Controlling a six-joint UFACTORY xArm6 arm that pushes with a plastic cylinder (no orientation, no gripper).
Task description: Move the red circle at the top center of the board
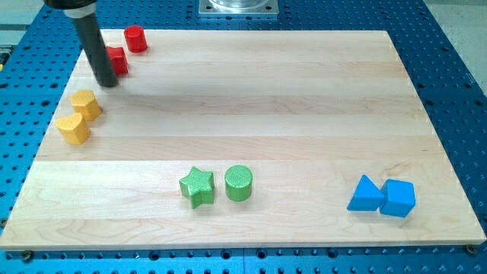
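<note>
The red circle (135,39), a short red cylinder, stands near the view's top left of the wooden board (251,99). A second red block (118,60) of unclear shape lies just below and left of it, partly hidden by the dark rod. My tip (106,83) rests on the board at the lower left of that second red block, touching or nearly touching it, and below left of the red circle.
Two yellow blocks (86,104) (73,129) lie at the view's left edge, below the tip. A green star (197,187) and a green cylinder (238,183) sit at the bottom centre. A blue triangle (366,195) and a blue cube (398,199) are at the bottom right.
</note>
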